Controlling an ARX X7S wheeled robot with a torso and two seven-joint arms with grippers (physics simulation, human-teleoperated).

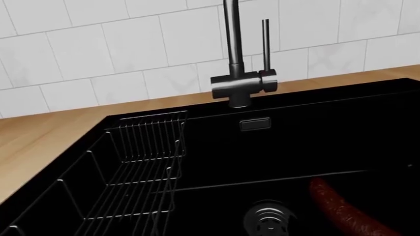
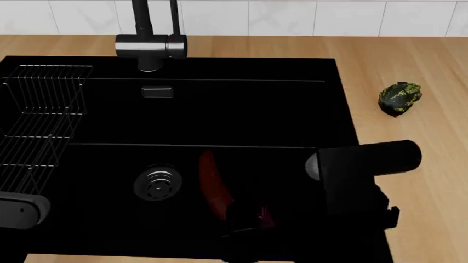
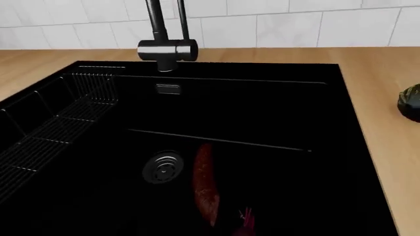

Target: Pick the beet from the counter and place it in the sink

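The beet (image 2: 264, 217) is dark maroon and sits low inside the black sink (image 2: 241, 109), near its front. Its pinkish stem tuft (image 3: 246, 216) shows at the edge of the right wrist view. My right gripper (image 2: 247, 220) reaches into the basin from the right, right at the beet. It is black against black, so I cannot see how its jaws stand. The light wood counter (image 2: 409, 164) surrounds the sink. Only a grey part of my left arm (image 2: 16, 211) shows, at the sink's front left. Its gripper is out of view.
An elongated red vegetable (image 2: 212, 186) lies on the sink floor beside the round drain (image 2: 157, 183). A wire rack (image 2: 40, 120) hangs in the left of the basin. The dark faucet (image 2: 150, 46) stands at the back. A lumpy green-yellow vegetable (image 2: 399, 98) rests on the counter at the right.
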